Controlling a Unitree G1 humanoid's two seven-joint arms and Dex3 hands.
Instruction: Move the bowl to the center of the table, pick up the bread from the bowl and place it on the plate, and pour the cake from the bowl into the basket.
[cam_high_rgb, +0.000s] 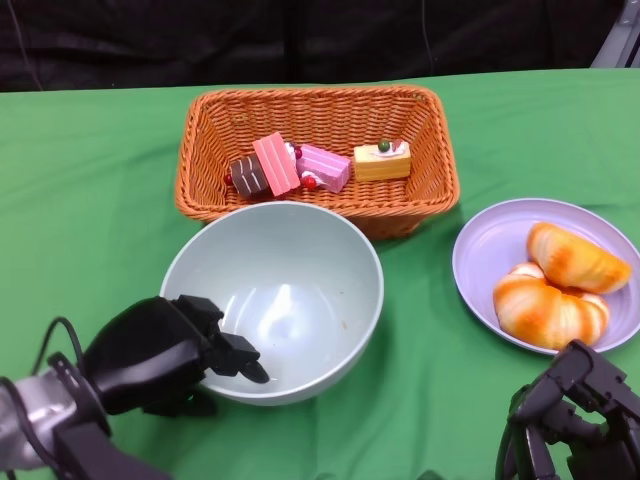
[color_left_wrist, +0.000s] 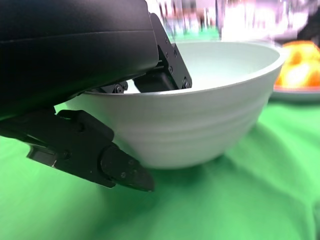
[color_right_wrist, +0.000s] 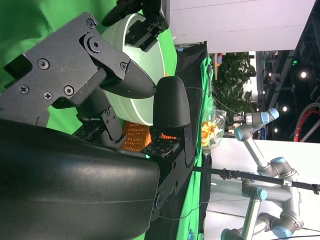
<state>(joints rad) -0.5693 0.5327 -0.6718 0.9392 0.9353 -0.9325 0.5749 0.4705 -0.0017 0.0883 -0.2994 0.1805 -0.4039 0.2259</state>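
The green surface (cam_high_rgb: 90, 200) carries everything. The wicker basket (cam_high_rgb: 205, 195) sits toward its far edge, around the middle, with the cake pieces (cam_high_rgb: 300, 165) lying inside. Just in front of it, touching or nearly so, stands the pale bowl (cam_high_rgb: 330, 250), which looks empty. The lilac plate (cam_high_rgb: 480, 250) lies near the right edge with two pieces of bread (cam_high_rgb: 560, 290) on it. By how things lie, bread and cake are already delivered, and only gripping and moving the bowl seems left.

The left robot hand (cam_high_rgb: 165, 355) is open around the bowl's near-left rim, with fingers (color_left_wrist: 165, 75) hooked inside the wall and a lower finger standing clear of the outside. The right robot hand (cam_high_rgb: 575, 420) hovers near the front edge just in front of the plate; it holds nothing and its fingers look partly curled.

The risk is in the grasp. If the hooked fingers drag on the rim while closing, the bowl could tip or slide into the basket. The right robot hand, if raised carelessly, could clip the plate's near rim and shift the bread.
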